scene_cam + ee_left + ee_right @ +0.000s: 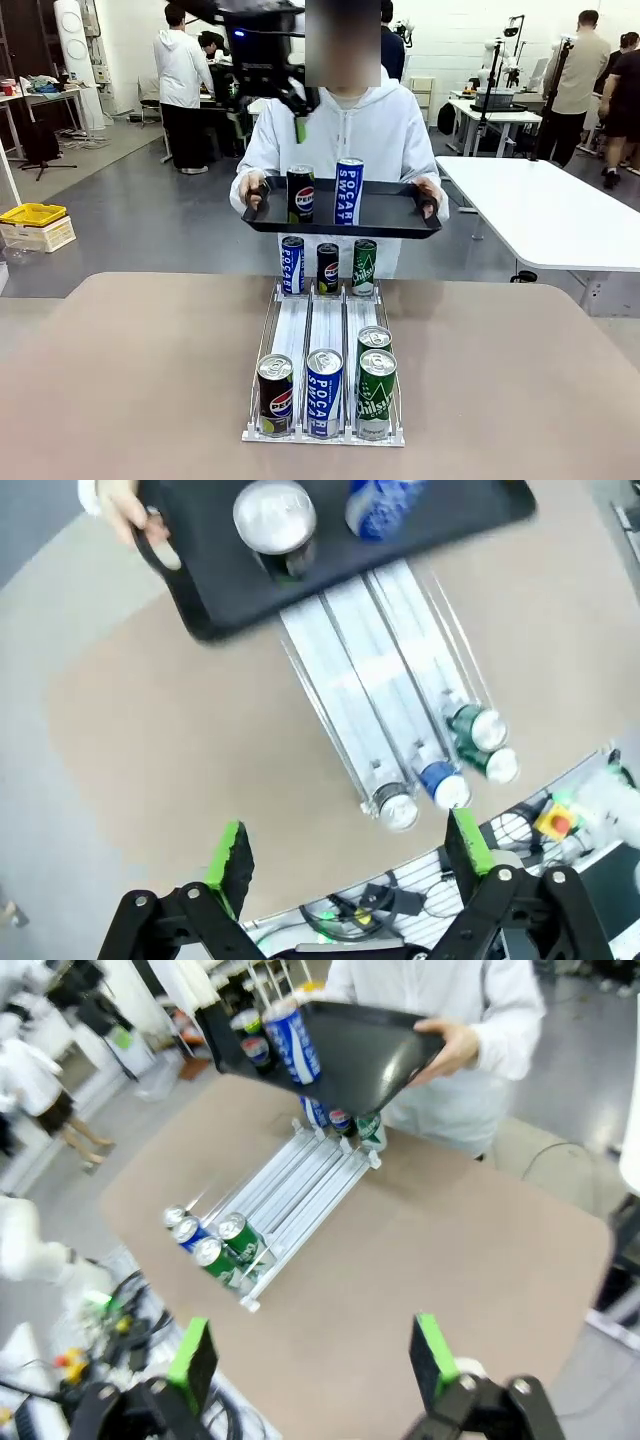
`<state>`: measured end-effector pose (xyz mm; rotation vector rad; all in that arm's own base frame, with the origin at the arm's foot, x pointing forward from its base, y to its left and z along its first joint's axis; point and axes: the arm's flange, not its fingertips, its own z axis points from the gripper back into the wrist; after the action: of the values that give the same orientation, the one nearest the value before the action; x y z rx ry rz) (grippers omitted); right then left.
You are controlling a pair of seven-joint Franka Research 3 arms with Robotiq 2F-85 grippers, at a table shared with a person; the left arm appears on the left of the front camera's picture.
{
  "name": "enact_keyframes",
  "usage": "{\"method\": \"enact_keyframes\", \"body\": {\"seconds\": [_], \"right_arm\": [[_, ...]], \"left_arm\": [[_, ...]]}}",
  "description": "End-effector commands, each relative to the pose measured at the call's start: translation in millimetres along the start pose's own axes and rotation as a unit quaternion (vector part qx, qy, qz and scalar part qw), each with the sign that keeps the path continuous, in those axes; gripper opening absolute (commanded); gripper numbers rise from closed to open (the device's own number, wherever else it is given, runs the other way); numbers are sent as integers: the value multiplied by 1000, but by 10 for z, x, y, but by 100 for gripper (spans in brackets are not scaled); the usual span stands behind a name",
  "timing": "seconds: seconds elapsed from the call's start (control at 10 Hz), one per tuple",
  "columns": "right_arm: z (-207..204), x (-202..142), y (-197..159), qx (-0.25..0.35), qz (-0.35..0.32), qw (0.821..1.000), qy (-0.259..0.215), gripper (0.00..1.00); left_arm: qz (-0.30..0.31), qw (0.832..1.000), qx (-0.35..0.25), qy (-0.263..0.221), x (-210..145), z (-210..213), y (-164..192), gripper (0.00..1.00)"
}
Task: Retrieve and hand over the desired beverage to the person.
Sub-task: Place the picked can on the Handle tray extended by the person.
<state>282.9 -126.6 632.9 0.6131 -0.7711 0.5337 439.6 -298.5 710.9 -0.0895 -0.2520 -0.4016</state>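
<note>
The person (345, 130) in a white hooded jacket stands at the far side and holds a black tray (400, 225) in both hands. On the tray stand a Pepsi can (300, 193) and a blue Pocari Sweat can (349, 190). My left gripper (295, 115) hangs high above the tray's left part, open and empty. In the left wrist view the left gripper (348, 850) looks down on the tray (220, 570) and the Pepsi can's top (275, 515). My right gripper (312, 1355) is open and empty, high over the table's near side.
A white can rack (325, 330) lies on the table's middle, with three cans at its far end and several at its near end. A white table (550, 210) stands at the back right and a yellow bin (35, 215) on the floor at left.
</note>
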Motion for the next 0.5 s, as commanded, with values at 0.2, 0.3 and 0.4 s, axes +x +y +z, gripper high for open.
{"method": "enact_keyframes", "body": {"seconds": [0.2,0.3,0.4], "right_arm": [[2,35,-2,16,5,1000,-14,100],[2,35,-2,16,5,1000,-14,100],[2,35,-2,16,5,1000,-14,100]], "left_arm": [[-123,989,-74,-31,-1550,-540,599,100],[-120,989,-77,-34,-1604,-548,631,100],[-113,990,-77,-36,-1653,-521,682,100]]}}
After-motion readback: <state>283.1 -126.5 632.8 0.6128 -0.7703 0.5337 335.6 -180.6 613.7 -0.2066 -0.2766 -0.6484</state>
